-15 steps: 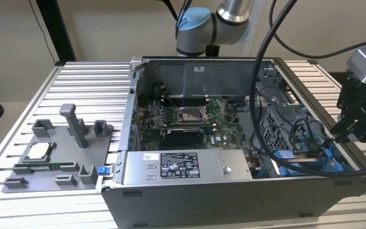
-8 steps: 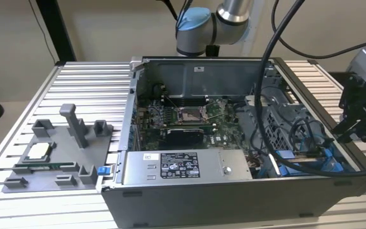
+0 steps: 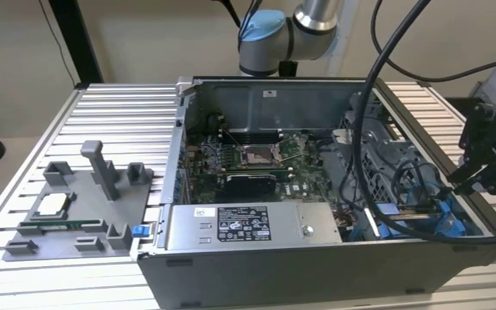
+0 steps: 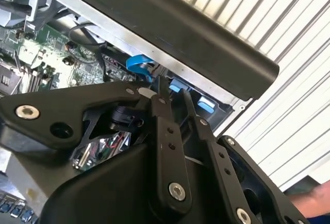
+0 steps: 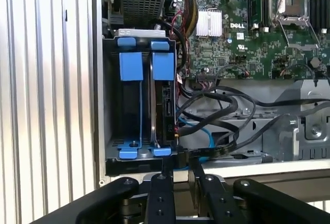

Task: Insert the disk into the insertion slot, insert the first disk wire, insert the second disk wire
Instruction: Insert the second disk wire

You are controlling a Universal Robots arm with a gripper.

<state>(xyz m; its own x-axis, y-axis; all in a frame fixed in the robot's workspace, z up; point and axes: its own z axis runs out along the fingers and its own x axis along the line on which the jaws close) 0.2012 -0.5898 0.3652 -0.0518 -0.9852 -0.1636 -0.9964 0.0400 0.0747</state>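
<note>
The disk (image 5: 166, 100) stands on edge in the right-hand insertion slot (image 5: 163, 65) of the blue-railed drive bay, with its connector edge facing out. The neighbouring slot (image 5: 131, 112) holds only blue rails. Loose black wires (image 5: 216, 100) and a thin blue wire (image 5: 206, 134) curl beside the bay, and one black wire end (image 5: 192, 153) lies at the bay's near edge. My gripper (image 5: 180, 170) hovers just outside that edge, close to the wire end. In the exterior view my gripper (image 3: 465, 187) hangs over the case's right wall, above the bay (image 3: 420, 219). In the second wrist view my gripper (image 4: 175, 98) points at the blue tabs.
The open computer case (image 3: 317, 271) sits on a slatted aluminium table (image 3: 119, 110). Inside it are the motherboard (image 3: 248, 161) and a grey power-supply box (image 3: 252, 226). A grey fixture tray (image 3: 75, 213) lies on the exterior view's left. A thick black cable (image 3: 369, 129) hangs across the case.
</note>
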